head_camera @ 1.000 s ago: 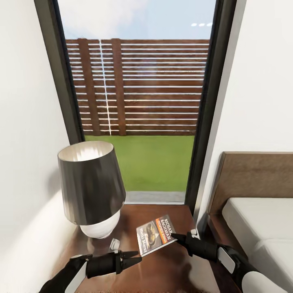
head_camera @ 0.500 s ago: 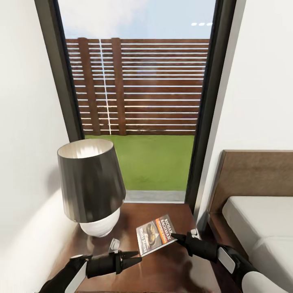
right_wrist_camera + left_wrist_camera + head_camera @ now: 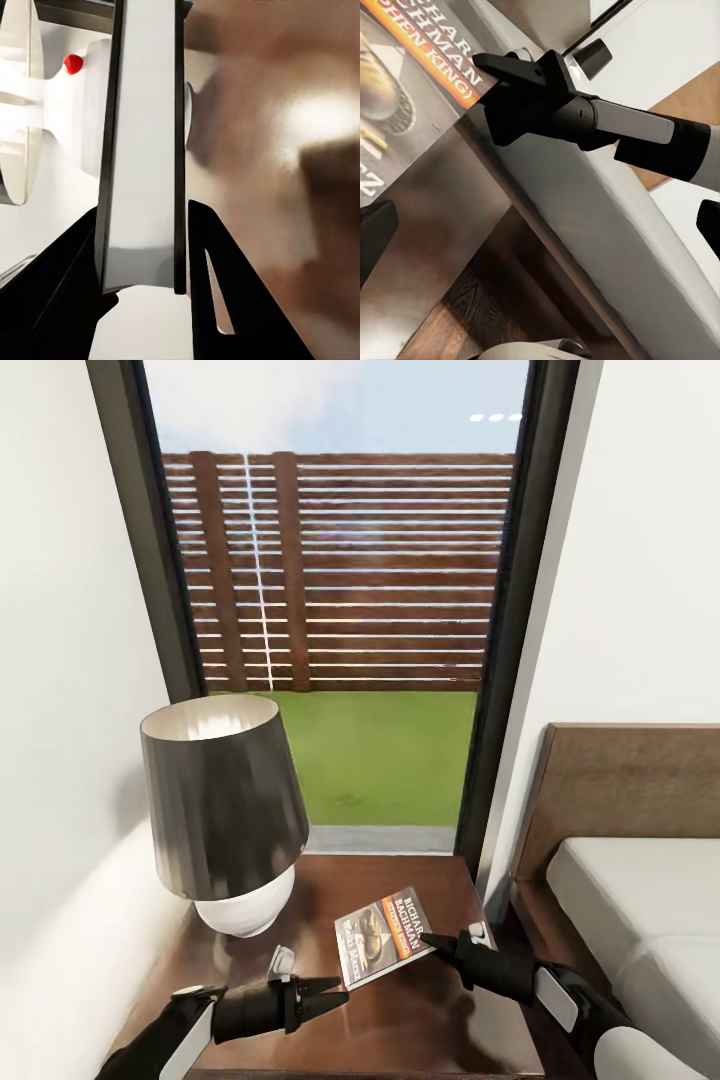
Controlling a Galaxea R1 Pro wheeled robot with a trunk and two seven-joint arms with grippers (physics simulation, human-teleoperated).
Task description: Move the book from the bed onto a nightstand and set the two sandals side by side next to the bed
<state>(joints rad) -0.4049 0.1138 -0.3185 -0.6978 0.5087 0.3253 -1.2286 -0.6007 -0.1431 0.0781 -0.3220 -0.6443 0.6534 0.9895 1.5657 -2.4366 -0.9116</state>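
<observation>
The book [image 3: 385, 935], dark with an orange band, lies slightly tilted on or just over the glossy top of the nightstand [image 3: 440, 1020]. My right gripper [image 3: 432, 941] is shut on the corner nearest the bed [image 3: 640, 900]. In the right wrist view the book [image 3: 142, 150] shows edge-on, pinched in the right gripper [image 3: 144, 211]. The left wrist view shows the cover [image 3: 405, 97] with the right gripper [image 3: 487, 64] at its edge. My left gripper [image 3: 335, 990] hovers open, just short of the book's near corner. The sandals are out of view.
A lamp [image 3: 222, 810] with a dark shade and white base stands on the nightstand's far left. White walls close in on both sides of the tall window [image 3: 340, 610] behind it. The brown headboard [image 3: 630, 790] rises at the right.
The whole picture has shifted a little, so the camera moved and more of the nightstand's front shows. Both grippers and the book keep their places.
</observation>
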